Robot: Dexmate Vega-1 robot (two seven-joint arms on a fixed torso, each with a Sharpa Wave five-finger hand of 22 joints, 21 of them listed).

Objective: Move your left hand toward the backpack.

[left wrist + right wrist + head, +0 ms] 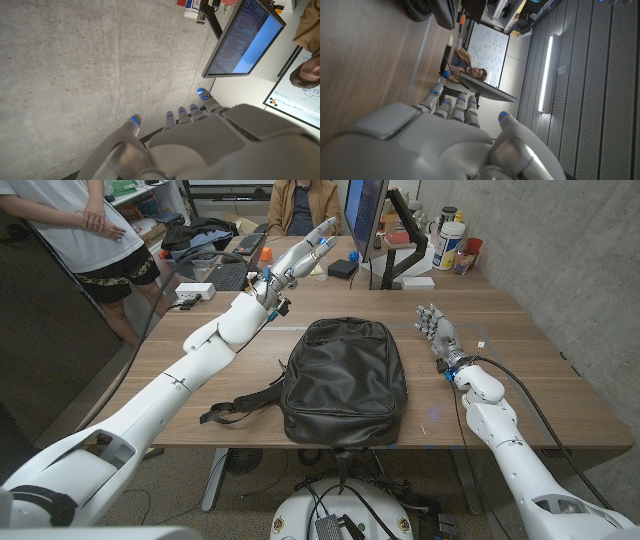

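Black backpack (345, 381) lies mid-desk (520, 370), near edge. From the head I see my left hand (295, 260) raised far-left of it, fingers apart, empty; the reach remains, with open room between. Left wrist: wall and monitor (245, 37). Right wrist: right hand (450, 135) fingers spread, idle.

I stand at a wooden table (520, 395). A black backpack (345, 380) lies flat at its middle near my edge, its straps (240, 408) trailing toward my left. At the far side stand a monitor (366, 220), a keyboard (228, 277), a small black box (343, 268) and some bottles (452, 242). My right hand (440, 335) hovers above the wood right of the backpack
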